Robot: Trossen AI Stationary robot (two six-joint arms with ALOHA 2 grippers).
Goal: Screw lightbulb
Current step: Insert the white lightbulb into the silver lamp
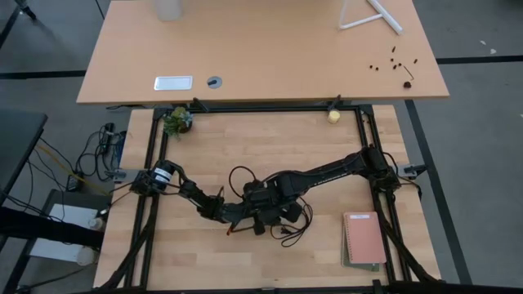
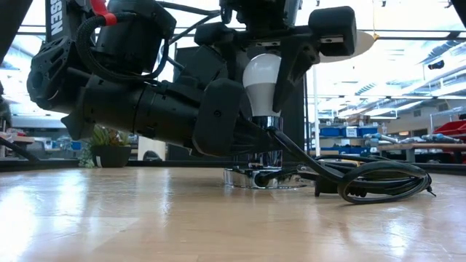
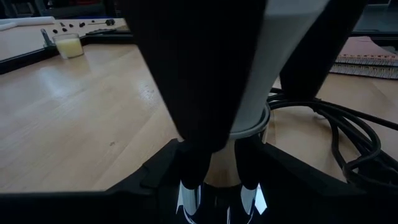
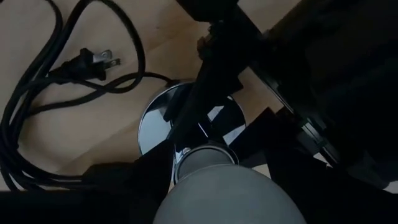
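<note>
The white lightbulb (image 2: 261, 76) stands upright with its greyish base in the chrome neck (image 2: 268, 125) of the round silvery socket disc (image 2: 251, 179), which rests on the table. My right gripper (image 2: 266, 44) comes down from above and is shut on the bulb, which also shows in the right wrist view (image 4: 224, 190). My left gripper (image 2: 247, 138) reaches in level from the table's left and is shut on the socket's neck. In the high view both grippers meet at the table's middle (image 1: 261, 212). My right gripper pinches the bulb's white globe (image 2: 255, 80) between its two fingers (image 2: 291, 69). The fingers point down from above. The bulb stands upright, its screw base down in the socket's neck. My left gripper holds the socket's upright chrome neck (image 3: 221, 168), just above the disc, between its two fingers. It comes in level from the table's left. The disc sits flat on the table. In the low view its own body hides the place of contact.
The socket's black cord (image 2: 371, 182) lies coiled right of the disc, its plug (image 4: 93, 62) on the table. Notebooks (image 1: 364, 238) lie at the near right. A small plant (image 1: 177, 121) and a yellowish candle in a glass sit at the far edge.
</note>
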